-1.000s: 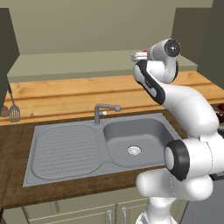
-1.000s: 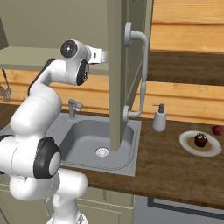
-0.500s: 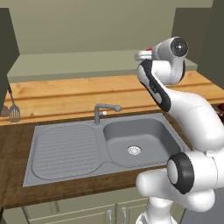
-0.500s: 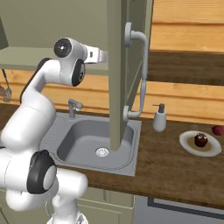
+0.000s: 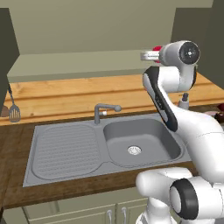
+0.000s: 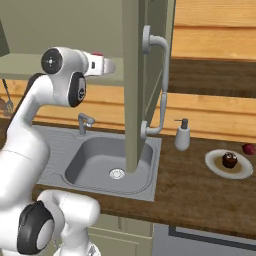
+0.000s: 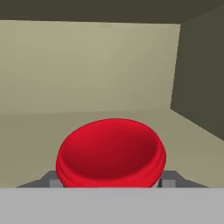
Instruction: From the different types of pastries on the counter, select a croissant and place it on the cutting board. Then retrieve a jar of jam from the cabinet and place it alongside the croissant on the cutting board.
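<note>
Jam jar point(image 7: 111, 153), red-lidded and round, is pinched between the fingers point(image 7: 168, 178); the open cabinet door point(image 6: 134, 85) is seen just right.

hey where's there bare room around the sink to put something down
The ribbed drainboard left of the faucet is bare, as is the wooden counter strip behind it, up to the spatula. Right of the sink basin there is wide bare counter too, in front of the soap dispenser and plate.
</note>
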Available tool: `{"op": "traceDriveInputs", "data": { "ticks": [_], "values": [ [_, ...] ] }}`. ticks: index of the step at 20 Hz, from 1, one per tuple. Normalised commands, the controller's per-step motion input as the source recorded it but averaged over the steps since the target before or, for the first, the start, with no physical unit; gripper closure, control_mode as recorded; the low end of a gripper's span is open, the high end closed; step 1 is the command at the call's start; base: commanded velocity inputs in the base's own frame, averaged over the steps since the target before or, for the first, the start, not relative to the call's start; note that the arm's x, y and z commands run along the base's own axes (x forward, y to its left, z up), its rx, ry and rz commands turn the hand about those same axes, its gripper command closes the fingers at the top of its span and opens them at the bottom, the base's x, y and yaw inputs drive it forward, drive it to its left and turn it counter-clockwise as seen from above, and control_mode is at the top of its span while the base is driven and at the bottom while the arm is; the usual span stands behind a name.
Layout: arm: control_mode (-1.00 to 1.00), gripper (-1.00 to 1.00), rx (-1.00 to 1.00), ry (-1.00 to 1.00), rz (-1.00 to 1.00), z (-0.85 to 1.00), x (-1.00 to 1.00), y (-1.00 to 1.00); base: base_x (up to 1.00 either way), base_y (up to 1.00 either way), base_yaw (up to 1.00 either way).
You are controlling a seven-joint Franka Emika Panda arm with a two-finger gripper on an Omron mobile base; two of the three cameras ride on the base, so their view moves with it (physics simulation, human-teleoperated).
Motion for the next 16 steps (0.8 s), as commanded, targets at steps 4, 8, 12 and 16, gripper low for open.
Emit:
{"op": "traceDriveInputs", "data": {
  "ticks": [4, 8, 12, 16],
  "values": [
    [-1.00, 1.00, 0.00, -0.10, -0.01, 0.01, -0.88, 0.01, 0.00, 0.00, 0.00],
    [-1.00, 1.00, 0.00, -0.11, 0.00, -0.04, -1.00, 0.19, 0.00, 0.00, 0.00],
    [-1.00, 1.00, 0.00, -0.14, 0.00, -0.05, -1.00, 0.25, 0.00, 0.00, 0.00],
    [-1.00, 1.00, 0.00, -0.09, 0.00, -0.16, -1.00, 0.20, 0.00, 0.00, 0.00]
  ]
}}
